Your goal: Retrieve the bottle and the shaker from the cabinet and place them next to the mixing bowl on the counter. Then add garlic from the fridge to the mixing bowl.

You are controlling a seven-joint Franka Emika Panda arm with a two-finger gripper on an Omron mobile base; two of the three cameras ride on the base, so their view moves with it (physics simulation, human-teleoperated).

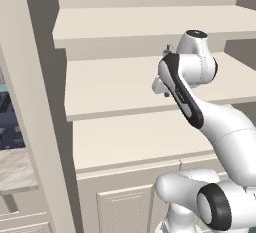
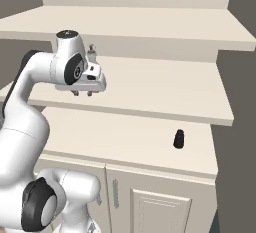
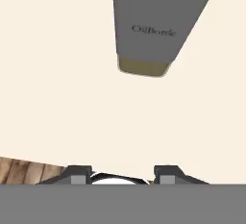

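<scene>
The robot's gripper (image 2: 82, 93) hangs over the cabinet's (image 2: 150, 92) middle shelf, jaws clear of the bottle (image 3: 144, 31). The shaker (image 2: 178, 139) stands on the shelf below.

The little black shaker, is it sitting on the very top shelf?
No, the shaker stands on the lowest open shelf of the cabinet, just above the doors.

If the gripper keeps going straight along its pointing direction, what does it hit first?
Probably the middle shelf: the bottle sits off to the side, at the top of the hand view, on the cream cabinet shelf. Depth is unclear.
</scene>
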